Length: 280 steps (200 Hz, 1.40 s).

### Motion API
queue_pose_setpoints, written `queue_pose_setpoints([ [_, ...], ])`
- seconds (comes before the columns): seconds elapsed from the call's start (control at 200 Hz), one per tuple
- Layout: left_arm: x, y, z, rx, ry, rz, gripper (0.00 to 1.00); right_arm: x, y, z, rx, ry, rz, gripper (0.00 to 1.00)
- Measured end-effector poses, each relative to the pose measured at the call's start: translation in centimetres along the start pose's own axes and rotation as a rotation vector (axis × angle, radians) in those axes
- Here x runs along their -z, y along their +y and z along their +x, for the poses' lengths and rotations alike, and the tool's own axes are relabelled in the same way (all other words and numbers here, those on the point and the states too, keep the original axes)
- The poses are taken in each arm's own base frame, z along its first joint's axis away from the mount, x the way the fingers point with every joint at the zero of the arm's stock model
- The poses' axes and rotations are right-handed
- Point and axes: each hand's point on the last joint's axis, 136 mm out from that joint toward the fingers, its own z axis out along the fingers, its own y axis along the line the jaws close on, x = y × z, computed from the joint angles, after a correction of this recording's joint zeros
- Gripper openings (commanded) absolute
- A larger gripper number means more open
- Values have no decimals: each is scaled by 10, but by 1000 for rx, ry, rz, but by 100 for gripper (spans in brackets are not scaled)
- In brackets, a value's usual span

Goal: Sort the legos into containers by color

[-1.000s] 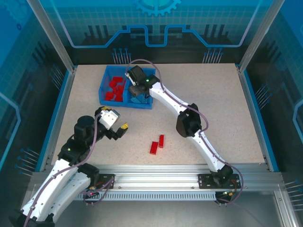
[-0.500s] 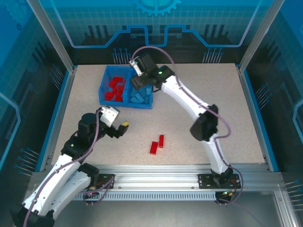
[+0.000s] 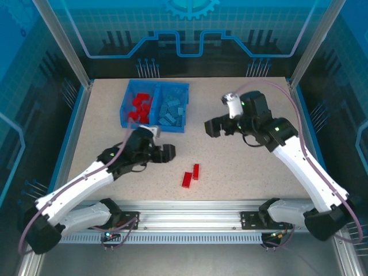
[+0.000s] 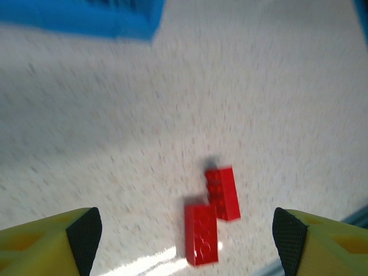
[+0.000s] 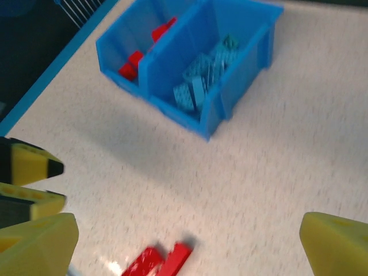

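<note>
From above, two red bricks lie touching on the desk, on the near side of the blue tray. Its left compartment holds red legos. The left end effector hovers just left of the bricks, jaws apart and empty. The right end effector, also spread and empty, hangs to the right of the tray.

In the left wrist view, the bricks sit between the pads, nearer the right one. I would centre over one brick and close across its narrow sides, sparing its neighbour.

In the right wrist view, light blue legos lie in the other compartment, so that arm should keep clear.
</note>
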Motion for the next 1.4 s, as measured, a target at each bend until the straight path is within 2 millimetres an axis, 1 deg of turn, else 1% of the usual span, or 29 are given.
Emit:
queue_pose_setpoints([
  [0.13,-34,-14,44,-21,160,-59,81,0,-3,36,-90,81,-33,100],
  [0.19,-47,-15,59,-29,215,-88,80,-1,-2,46,-123,111,-51,100],
  [0.245,-59,-16,71,-39,259,-115,79,-2,-2,50,-152,125,-69,100],
  [0.34,-75,-20,83,-68,313,-148,77,-1,-2,55,-198,141,-99,100],
  [0.455,-93,-26,92,-97,355,-174,74,2,0,56,-219,146,-120,100],
  [0.61,-110,-18,106,-110,408,-224,68,6,-3,59,-246,141,-121,100],
  [0.66,-113,-15,111,-114,424,-237,65,8,-3,60,-254,142,-122,100],
  [0.725,-114,-22,110,-124,419,-225,62,9,-3,62,-258,144,-123,100],
  [0.84,-117,-27,115,-155,427,-218,55,10,-3,62,-264,146,-123,100],
  [0.96,-118,-30,117,-167,430,-210,52,11,-4,64,-272,151,-119,100],
  [1.066,-122,-19,127,-175,458,-249,50,11,-4,66,-279,159,-117,100],
  [1.156,-120,-8,133,-184,474,-281,50,11,-5,68,-285,164,-115,100],
  [1.306,-119,-7,133,-212,475,-276,51,11,-5,68,-289,167,-115,100],
  [1.366,-119,-7,133,-216,476,-276,48,11,-4,68,-293,168,-117,100],
  [1.401,-119,-7,133,-217,475,-277,45,11,-4,69,-294,168,-120,100],
])
